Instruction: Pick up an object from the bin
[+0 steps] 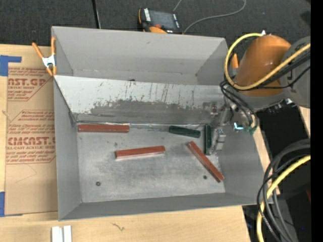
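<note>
My gripper (214,142) hangs at the right side of the bin, open, with its two fingers pointing down and nothing visible between them. Its tips are to the right of the upper end of a reddish-brown stick (205,161) that lies diagonally toward the bin's front right corner. A short dark green object (183,131) lies just left of the gripper, close to its left finger (207,141); whether they touch I cannot tell.
A second reddish-brown stick (140,153) lies flat in the middle of the bin floor. A third one (103,128) rests along the back wall at the left. The arm with its orange cover and yellow cables enters over the right rim.
</note>
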### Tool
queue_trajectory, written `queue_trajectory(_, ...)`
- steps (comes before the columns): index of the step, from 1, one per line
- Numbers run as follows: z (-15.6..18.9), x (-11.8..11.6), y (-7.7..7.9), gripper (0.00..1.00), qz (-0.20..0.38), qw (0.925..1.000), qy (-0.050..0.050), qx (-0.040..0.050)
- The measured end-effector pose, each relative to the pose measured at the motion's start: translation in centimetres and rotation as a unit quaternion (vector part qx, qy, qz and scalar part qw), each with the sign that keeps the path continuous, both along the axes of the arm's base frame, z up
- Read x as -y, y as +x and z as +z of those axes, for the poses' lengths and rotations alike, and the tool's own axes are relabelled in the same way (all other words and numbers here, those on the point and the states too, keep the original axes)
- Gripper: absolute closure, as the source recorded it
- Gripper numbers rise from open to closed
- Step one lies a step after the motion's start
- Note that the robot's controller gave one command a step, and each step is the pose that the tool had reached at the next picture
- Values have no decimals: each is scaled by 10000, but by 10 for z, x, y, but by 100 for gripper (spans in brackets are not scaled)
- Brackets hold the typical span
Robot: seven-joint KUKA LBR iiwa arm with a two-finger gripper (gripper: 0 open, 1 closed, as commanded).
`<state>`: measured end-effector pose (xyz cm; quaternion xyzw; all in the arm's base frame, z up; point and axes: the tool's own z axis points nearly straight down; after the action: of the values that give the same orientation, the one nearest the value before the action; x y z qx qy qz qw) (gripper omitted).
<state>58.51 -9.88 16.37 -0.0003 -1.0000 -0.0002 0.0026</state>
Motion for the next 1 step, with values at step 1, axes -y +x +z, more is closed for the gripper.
queue_trajectory(1, -95, 0, 7, 0, -1007, 9949, 3, 5)
